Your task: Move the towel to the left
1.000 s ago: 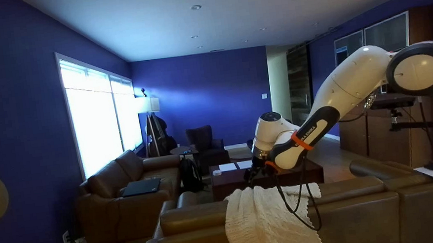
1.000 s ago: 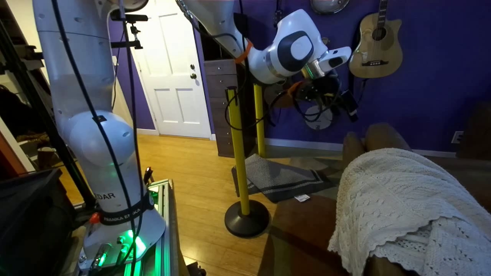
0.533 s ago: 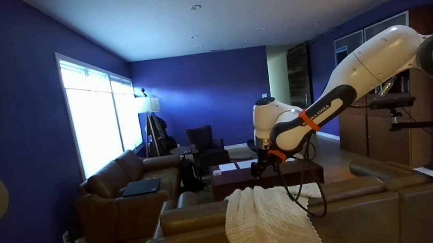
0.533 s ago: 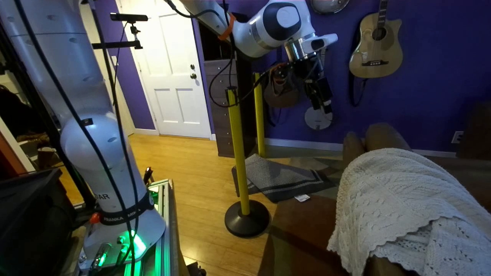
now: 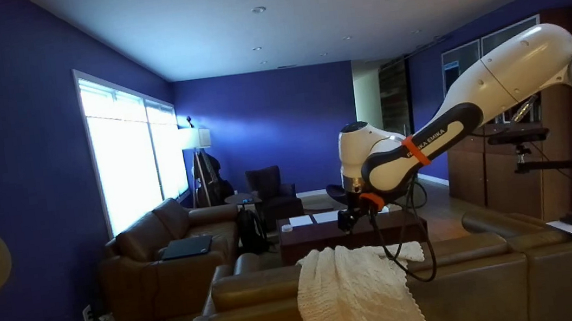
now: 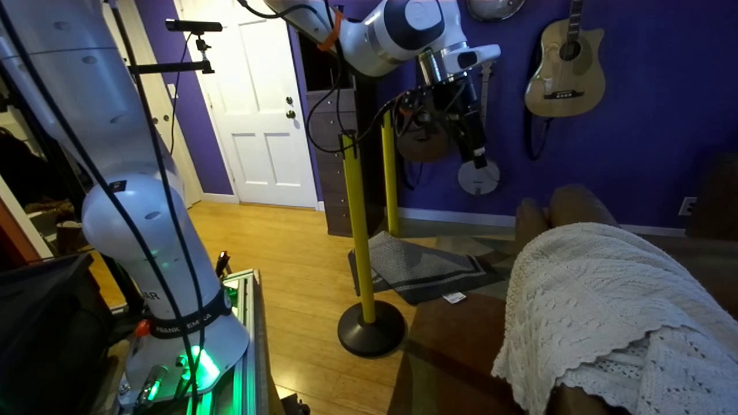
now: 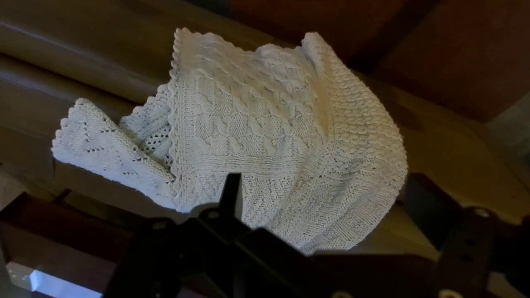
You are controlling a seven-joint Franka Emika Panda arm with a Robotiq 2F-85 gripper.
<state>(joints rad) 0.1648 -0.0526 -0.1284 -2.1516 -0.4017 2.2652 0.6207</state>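
Note:
The towel is a cream knitted cloth draped over the back of a brown leather sofa. It shows in both exterior views (image 5: 354, 294) (image 6: 611, 305) and fills the middle of the wrist view (image 7: 256, 124). Its edge is folded over at the left in the wrist view. My gripper (image 7: 325, 182) is open, with its two black fingers wide apart and nothing between them. In both exterior views the gripper (image 5: 347, 223) (image 6: 479, 161) hangs in the air above the sofa back, apart from the towel, pointing mostly down.
The brown sofa (image 5: 470, 279) runs under the towel. A dark red coffee table (image 5: 307, 242) stands beyond it. A yellow post (image 6: 360, 230) on a black base and a grey mat (image 6: 426, 271) are near the robot. Cables hang from the arm. Guitars (image 6: 568, 69) hang on the wall.
My arm has drawn back toward its base and risen slightly. The gripper has tilted to point more downward. The towel has not visibly moved.

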